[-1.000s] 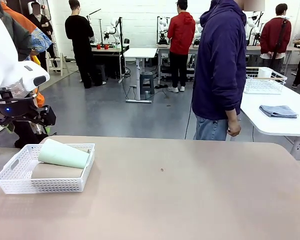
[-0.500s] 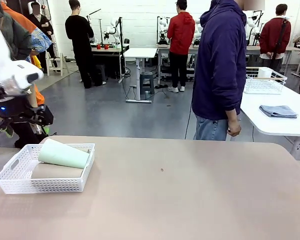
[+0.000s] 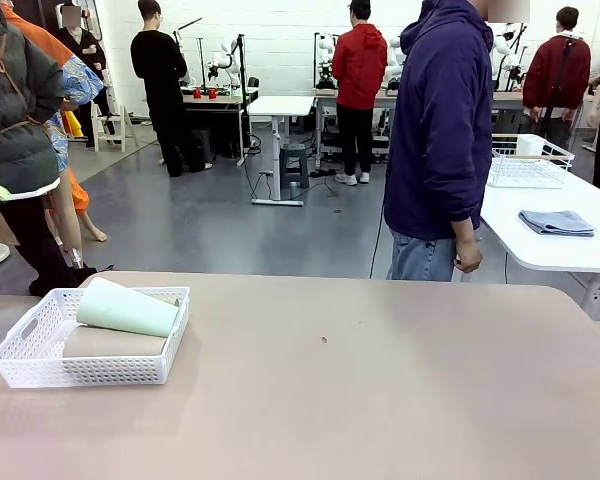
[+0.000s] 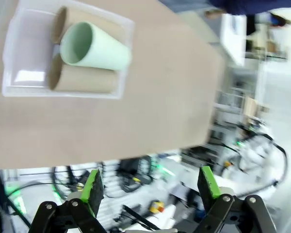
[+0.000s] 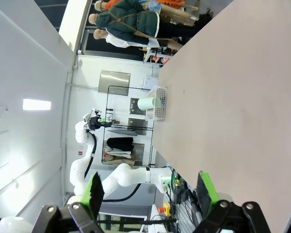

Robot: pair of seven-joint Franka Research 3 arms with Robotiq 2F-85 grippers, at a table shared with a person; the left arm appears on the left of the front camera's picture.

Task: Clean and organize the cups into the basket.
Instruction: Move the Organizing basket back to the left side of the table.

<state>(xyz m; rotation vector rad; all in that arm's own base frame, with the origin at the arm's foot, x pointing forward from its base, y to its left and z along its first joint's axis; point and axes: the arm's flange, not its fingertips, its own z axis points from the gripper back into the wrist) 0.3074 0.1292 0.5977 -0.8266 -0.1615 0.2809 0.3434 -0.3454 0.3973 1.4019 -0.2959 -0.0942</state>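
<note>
At the bench's left end the basket holds all three cups – the mint cup lying atop two tan cups – while my left hand and right hand gape wide, empty.

Lower tan cups half hidden
</note>
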